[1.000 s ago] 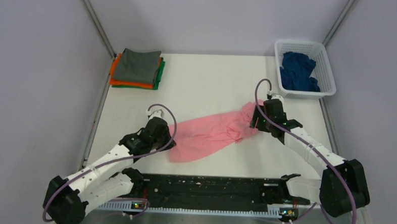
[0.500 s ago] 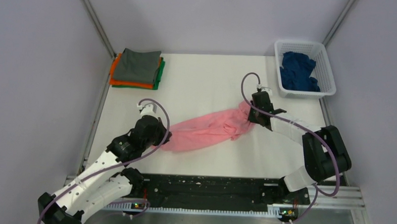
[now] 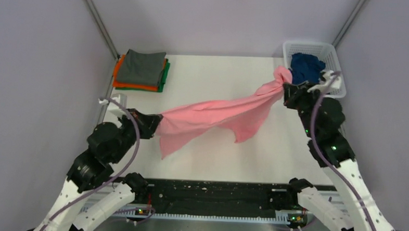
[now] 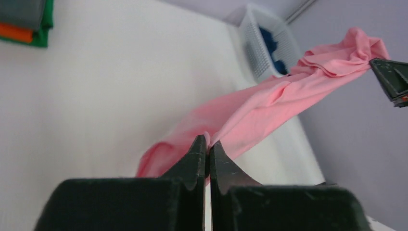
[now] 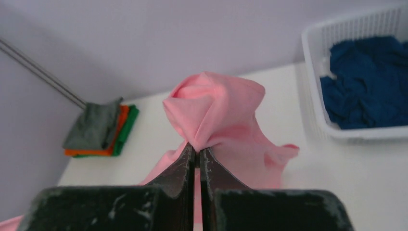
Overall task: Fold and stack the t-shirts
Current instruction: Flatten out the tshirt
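Now the white table (image 3: 214, 79) fills most of the top view, and both arms rise from its near edge. The left arm (image 3: 104, 147) leans over the left side of the table. The right arm (image 3: 326, 131) reaches toward the far right corner.

Between them the light pink t-shirt (image 3: 213, 113) is stretched in the air like a long band over the middle of the table. It runs from its left end, nearer the camera, to its right end close to the far right corner. One loose flap hangs down near the left end and another a little right of the middle; I cannot tell if they touch the table.

In the far right corner stands the white lattice basket (image 3: 309, 45), and inside it lies the crumpled dark navy t-shirt (image 3: 304, 67). In the far left corner there is a neat stack of three folded shirts. The grey t-shirt (image 3: 144, 67) is on top, the orange t-shirt (image 3: 133, 85) is under it, and the green t-shirt (image 3: 164, 78) is lowest, showing mostly at the right edge.

The left gripper (image 3: 155, 125) has its jaws pressed together on the left end of the pink cloth. The right gripper (image 3: 287, 90) has its jaws pinching a bunched knot at the right end, and in the top view it appears just beside the basket.
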